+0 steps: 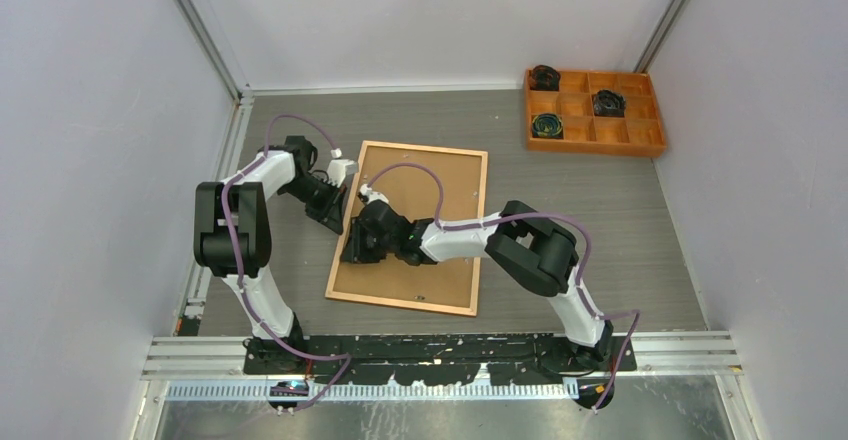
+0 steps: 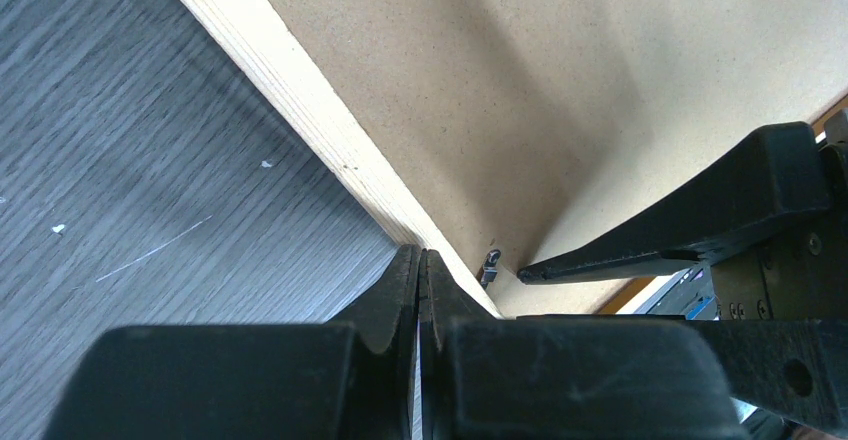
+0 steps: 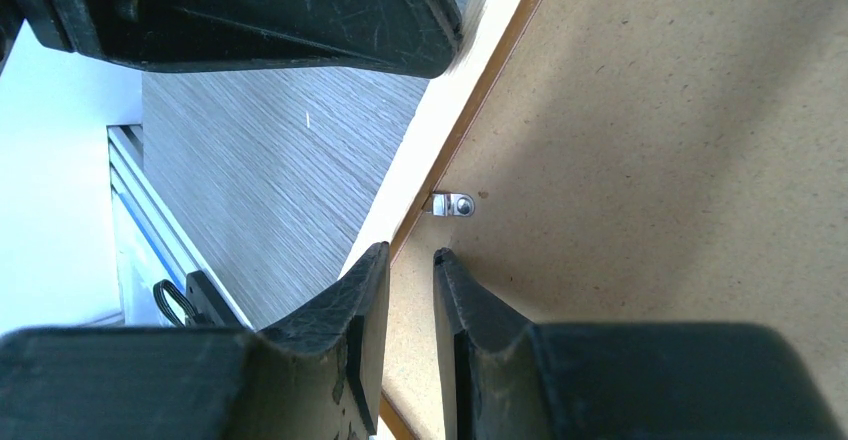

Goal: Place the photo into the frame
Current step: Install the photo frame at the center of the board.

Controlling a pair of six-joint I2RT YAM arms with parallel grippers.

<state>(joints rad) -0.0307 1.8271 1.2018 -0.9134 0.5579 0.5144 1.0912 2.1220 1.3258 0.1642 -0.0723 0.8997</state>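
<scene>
left fingers [image 2: 398, 295] pinched together, empty | right fingers [image 3: 362, 295] slightly apart, empty | grey table [image 1: 620, 220], white walls [image 1: 420, 20]

Matt surfaces, one shiny metal clip [image 3: 453, 204].
The frame [image 2: 320, 140] is pale, smooth wood; the backing board [image 3: 680, 160] is speckled brown fibreboard; the table [image 2: 130, 160] is grey, wood-grained.

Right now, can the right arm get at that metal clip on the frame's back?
Probably yes: the right gripper sits just short of the metal clip at the edge of the frame, jaws slightly apart, with nothing in between.
</scene>
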